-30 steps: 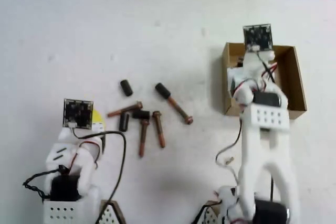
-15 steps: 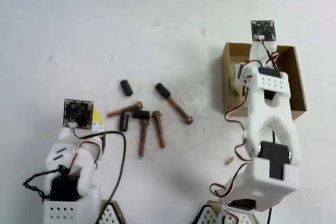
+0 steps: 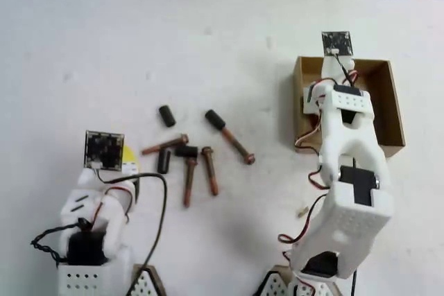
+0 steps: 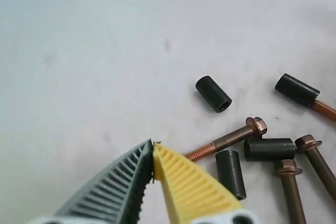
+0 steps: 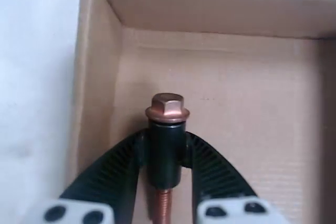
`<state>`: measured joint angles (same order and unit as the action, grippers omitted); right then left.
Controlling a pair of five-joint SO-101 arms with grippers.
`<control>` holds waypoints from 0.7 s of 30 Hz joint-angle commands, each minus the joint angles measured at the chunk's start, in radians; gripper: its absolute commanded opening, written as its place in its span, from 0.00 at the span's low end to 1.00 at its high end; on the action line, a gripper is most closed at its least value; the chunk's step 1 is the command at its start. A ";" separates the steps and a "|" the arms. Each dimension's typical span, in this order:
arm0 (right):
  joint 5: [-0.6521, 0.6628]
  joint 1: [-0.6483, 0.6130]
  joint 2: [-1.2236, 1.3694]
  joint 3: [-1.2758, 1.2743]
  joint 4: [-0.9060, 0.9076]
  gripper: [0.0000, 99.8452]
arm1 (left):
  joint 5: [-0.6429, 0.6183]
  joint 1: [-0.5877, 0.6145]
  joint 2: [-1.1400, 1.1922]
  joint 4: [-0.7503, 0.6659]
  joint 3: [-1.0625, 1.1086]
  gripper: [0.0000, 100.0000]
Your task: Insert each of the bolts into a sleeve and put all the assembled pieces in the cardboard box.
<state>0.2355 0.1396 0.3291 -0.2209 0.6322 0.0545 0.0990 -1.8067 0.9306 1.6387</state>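
Over at three o'clock on the white table (image 3: 229, 46) the cardboard box (image 3: 393, 105) sits open. The right arm stretches from five o'clock up over the half of the box nearest the table's middle. The right gripper (image 5: 165, 141) hangs above the box floor, its black fingers (image 5: 126, 166) clamped on a held sleeve (image 5: 165, 156) with a held bolt (image 5: 167, 107) through it. The copper flanged head stands out at one end and the threaded shank at the other. Down at seven o'clock the left arm sits low, the left gripper (image 4: 153, 153) with its grey and yellow fingers pressed together on nothing, its tip near the threaded end of a slanted bolt (image 3: 165, 145). The loose pieces lie between the arms, just toward eight o'clock of the table's centre. A lone sleeve (image 3: 166, 116) marks the group's eleven-o'clock edge, and an assembled piece (image 3: 225, 133) lies diagonally at its two-o'clock side. An upright-lying sleeve (image 3: 164, 161) rests just beside the slanted bolt. Two parallel bolts (image 3: 210, 171) point their heads toward twelve. A crosswise sleeve (image 3: 185, 151) seems to rest against the head of the one nearer nine o'clock, though contact is hard to judge.
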 commanded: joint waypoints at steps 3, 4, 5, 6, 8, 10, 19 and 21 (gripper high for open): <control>0.014 -0.024 -0.012 0.057 -0.021 0.02 | 0.008 0.008 -0.013 -0.130 0.044 0.02; 0.014 -0.024 -0.010 0.057 -0.021 0.02 | 0.008 0.008 -0.013 -0.143 0.052 0.02; 0.014 -0.024 -0.007 0.057 -0.021 0.02 | 0.008 0.008 -0.013 -0.147 0.054 0.02; 0.014 -0.024 -0.005 0.057 -0.021 0.02 | 0.008 0.008 -0.013 -0.146 0.054 0.02; 0.014 -0.022 -0.004 0.057 -0.021 0.02 | 0.009 0.008 -0.013 -0.146 0.054 0.02; 0.014 -0.021 -0.004 0.057 -0.021 0.02 | 0.009 0.008 -0.013 -0.144 0.054 0.02; 0.014 -0.019 -0.004 0.057 -0.016 0.05 | 0.011 0.008 -0.013 -0.127 0.054 0.02; 0.014 -0.019 -0.004 0.057 -0.016 0.10 | 0.011 0.008 -0.013 -0.124 0.054 0.02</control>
<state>0.2355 0.1396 0.3368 -0.2163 0.6306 0.0545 0.0990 -1.8067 0.8124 1.6955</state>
